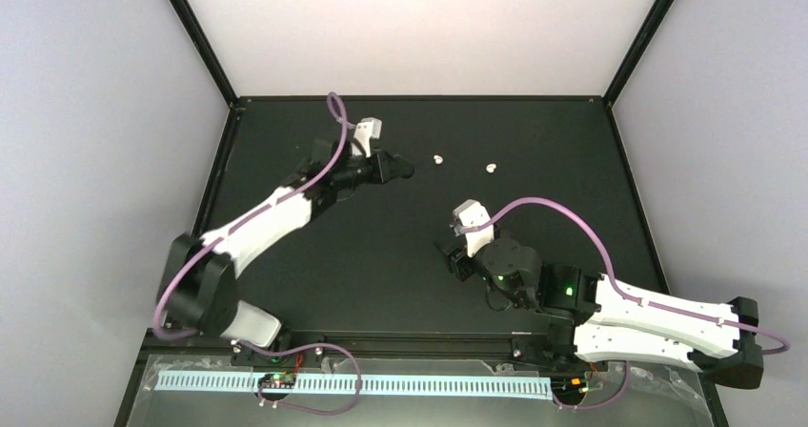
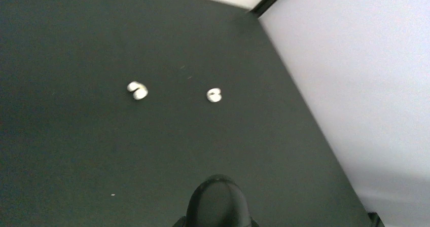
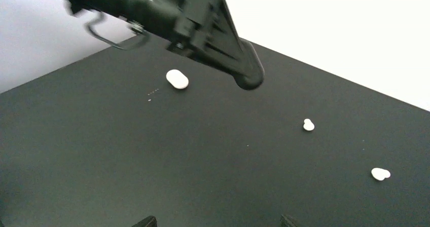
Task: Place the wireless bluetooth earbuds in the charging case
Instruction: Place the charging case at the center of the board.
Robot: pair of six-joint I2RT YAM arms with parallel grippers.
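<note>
Your right gripper (image 3: 217,221) stands nearest, jaws wide apart and holding nothing. Farther on, your left gripper (image 1: 404,169) is closed tight. The left earbud (image 1: 437,159) lies on the black mat (image 1: 381,255) just right of that closed tip, the right earbud (image 1: 490,168) further right. Both are well apart from the right jaws, on their far side.

Table (image 1: 381,251): matte black, flat.
Walls (image 1: 419,27): pale, plain, three sides.
Frame struts (image 1: 197,34): black, at back corners.
Strip (image 1: 381,385): pale blue, near edge.
</note>
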